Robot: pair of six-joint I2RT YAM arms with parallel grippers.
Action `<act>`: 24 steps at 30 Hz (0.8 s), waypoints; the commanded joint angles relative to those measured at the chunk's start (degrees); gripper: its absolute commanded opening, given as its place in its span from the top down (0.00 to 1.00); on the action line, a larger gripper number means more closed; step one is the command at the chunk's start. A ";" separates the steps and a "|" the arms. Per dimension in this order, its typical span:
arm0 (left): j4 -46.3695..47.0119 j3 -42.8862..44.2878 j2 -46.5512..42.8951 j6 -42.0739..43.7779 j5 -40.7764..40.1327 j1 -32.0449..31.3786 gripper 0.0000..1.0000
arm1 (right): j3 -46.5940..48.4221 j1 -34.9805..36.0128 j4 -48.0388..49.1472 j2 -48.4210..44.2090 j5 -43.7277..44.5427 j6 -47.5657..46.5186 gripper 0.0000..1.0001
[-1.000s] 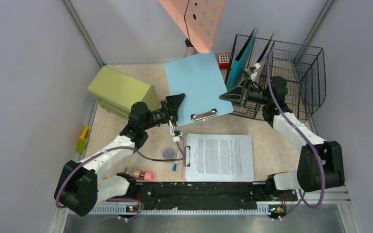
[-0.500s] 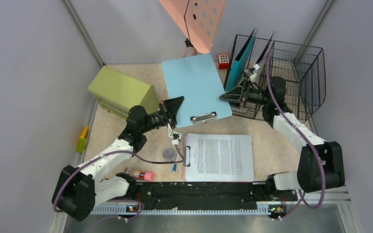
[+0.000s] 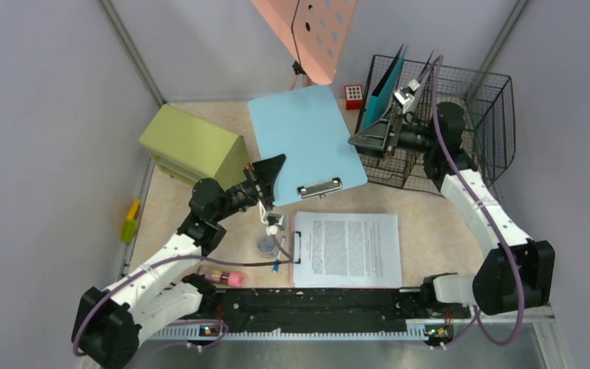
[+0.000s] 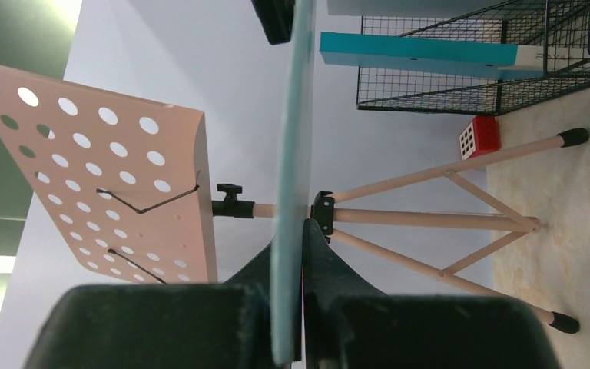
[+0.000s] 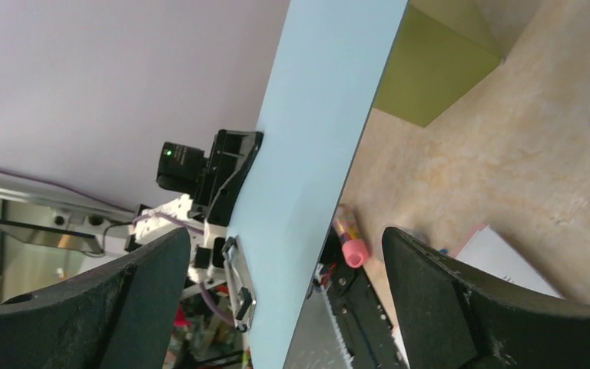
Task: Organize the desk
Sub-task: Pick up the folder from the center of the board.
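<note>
A light blue clipboard [image 3: 303, 142] with a metal clip hangs tilted above the back of the desk [image 3: 430, 223]. My left gripper [image 3: 266, 173] is shut on its lower left edge; in the left wrist view the clipboard [image 4: 292, 154] runs edge-on between the two black fingers [image 4: 330, 261]. My right gripper [image 3: 362, 143] is open at the board's right edge. In the right wrist view the clipboard [image 5: 315, 154] passes between the wide-apart fingers [image 5: 438, 300], and neither touches it.
A green drawer cabinet [image 3: 192, 146] stands at back left. A wire basket [image 3: 461, 123] holding a teal folder [image 3: 384, 84] is at back right, and a pink music stand [image 3: 311, 34] and red cube [image 3: 353, 96] behind. Near the front lie a second clipboard with printed paper [image 3: 346, 250], a pink-capped bottle [image 3: 223, 275] and a small round lid [image 3: 266, 244].
My left gripper shut on the clipboard's left edge. My right gripper opened, let go of the right edge and lifted toward the basket. The clipboard shifted left with the left arm.
</note>
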 commanded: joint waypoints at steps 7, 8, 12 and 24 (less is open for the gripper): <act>-23.64 8.79 -9.43 -11.26 -8.69 -2.56 1.00 | 18.87 -0.33 -32.73 -1.66 11.43 -34.19 0.05; -27.83 10.63 -9.47 -12.17 -9.95 -3.04 1.00 | 19.87 -0.38 -33.82 -1.49 12.51 -35.84 0.05; -44.92 21.22 -6.69 -20.65 -19.86 -6.71 1.00 | 22.28 -0.39 -35.23 -1.48 14.65 -39.77 0.05; -76.61 46.29 -0.40 -44.72 -27.28 -10.34 1.00 | 28.45 -13.32 -37.36 -0.59 11.78 -41.54 0.04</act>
